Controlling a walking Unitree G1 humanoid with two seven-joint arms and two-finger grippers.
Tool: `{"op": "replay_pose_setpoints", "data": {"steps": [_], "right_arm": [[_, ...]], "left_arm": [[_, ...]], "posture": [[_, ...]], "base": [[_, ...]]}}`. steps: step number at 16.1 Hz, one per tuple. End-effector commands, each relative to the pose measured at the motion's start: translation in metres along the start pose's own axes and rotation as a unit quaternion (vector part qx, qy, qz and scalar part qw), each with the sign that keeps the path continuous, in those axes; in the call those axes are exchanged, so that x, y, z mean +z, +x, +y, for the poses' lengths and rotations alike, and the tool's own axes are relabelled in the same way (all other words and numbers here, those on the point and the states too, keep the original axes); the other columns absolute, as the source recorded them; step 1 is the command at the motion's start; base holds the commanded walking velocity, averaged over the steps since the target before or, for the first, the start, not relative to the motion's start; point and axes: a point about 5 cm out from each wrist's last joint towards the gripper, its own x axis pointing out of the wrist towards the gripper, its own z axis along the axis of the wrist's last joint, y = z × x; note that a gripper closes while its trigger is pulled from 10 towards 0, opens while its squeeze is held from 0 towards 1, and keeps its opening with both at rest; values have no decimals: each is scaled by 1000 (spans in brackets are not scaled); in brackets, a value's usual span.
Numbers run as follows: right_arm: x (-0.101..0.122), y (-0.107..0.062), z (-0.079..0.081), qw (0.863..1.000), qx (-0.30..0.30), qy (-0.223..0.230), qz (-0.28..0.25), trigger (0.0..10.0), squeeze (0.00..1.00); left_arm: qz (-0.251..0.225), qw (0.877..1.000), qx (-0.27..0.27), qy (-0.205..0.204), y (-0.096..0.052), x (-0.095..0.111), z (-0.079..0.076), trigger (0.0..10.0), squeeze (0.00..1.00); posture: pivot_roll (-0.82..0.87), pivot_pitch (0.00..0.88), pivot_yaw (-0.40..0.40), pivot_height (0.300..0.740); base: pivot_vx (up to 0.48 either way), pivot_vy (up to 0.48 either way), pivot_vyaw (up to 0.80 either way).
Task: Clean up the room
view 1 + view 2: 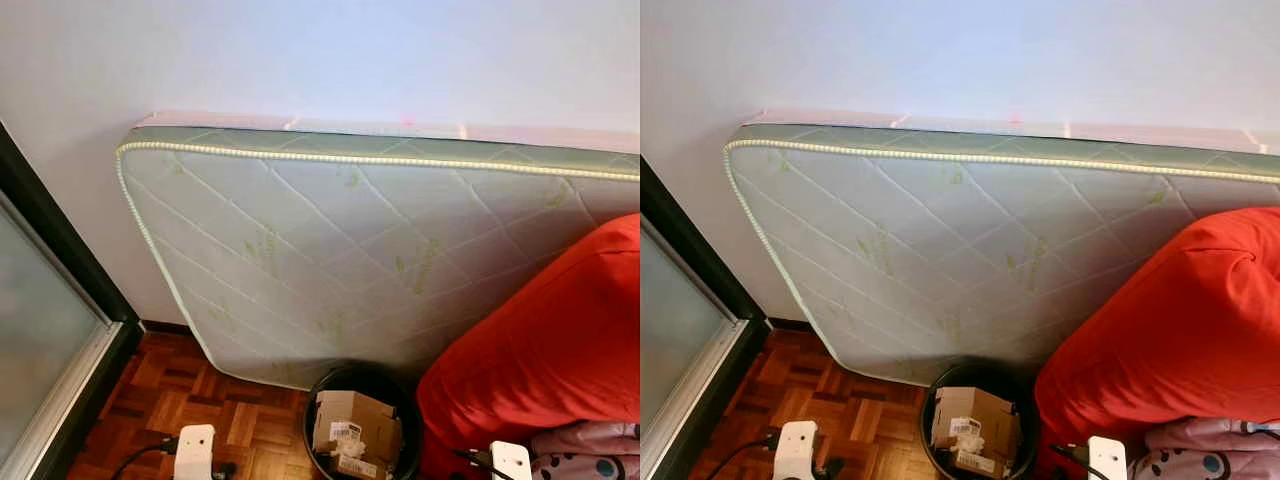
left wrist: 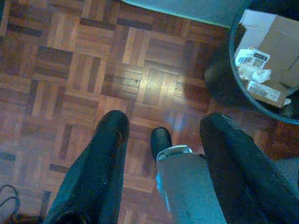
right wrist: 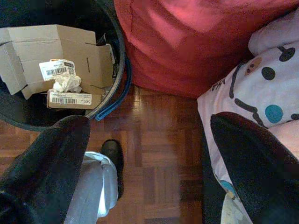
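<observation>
A black waste bin [image 1: 320, 452] stands on the parquet floor just ahead of me, holding flattened cardboard boxes [image 1: 355, 425] with barcode labels and a crumpled white paper [image 3: 67, 84]. In its wrist view my left gripper [image 2: 163, 126] hangs open over bare parquet beside the bin [image 2: 224, 84], nothing between its fingers [image 2: 110, 140]. In the right wrist view my right gripper [image 3: 149, 135] is open too, hanging between the bin [image 3: 119, 60] and a white spotted cushion [image 3: 252, 88]. Both wrists show at the lower edge of the eye views.
A pale green quilted mattress [image 1: 330, 250] leans on its side against the white wall. A big red beanbag [image 1: 560, 340] sits at the right, touching the bin. A dark-framed glass door [image 1: 50, 330] stands at the left. Cables [image 1: 140, 455] trail on the floor.
</observation>
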Motion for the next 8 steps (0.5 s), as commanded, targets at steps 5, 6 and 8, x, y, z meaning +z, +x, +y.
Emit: {"op": "replay_pose_setpoints", "data": {"steps": [5, 6, 8], "right_arm": [[-1, 0, 4, 1000, 5, 1, 1, 10000, 0], [-1, 0, 4, 1000, 5, 1, 1, 10000, 0], [1, 1, 5, 1000, 8, -3, 1, 10000, 0]], "left_arm": [[24, 1000, 5, -2, -2, -11, 4, 10000, 0], [25, 1000, 5, -2, -3, -12, 5, 10000, 0], [22, 1000, 4, -1, -2, -10, 3, 10000, 0]], "posture": [[-53, 7, -19, 740], [-53, 7, -20, 740], [-51, 7, -20, 740]], "base": [[-274, 0, 0], [-274, 0, 0], [-272, 0, 0]]}}
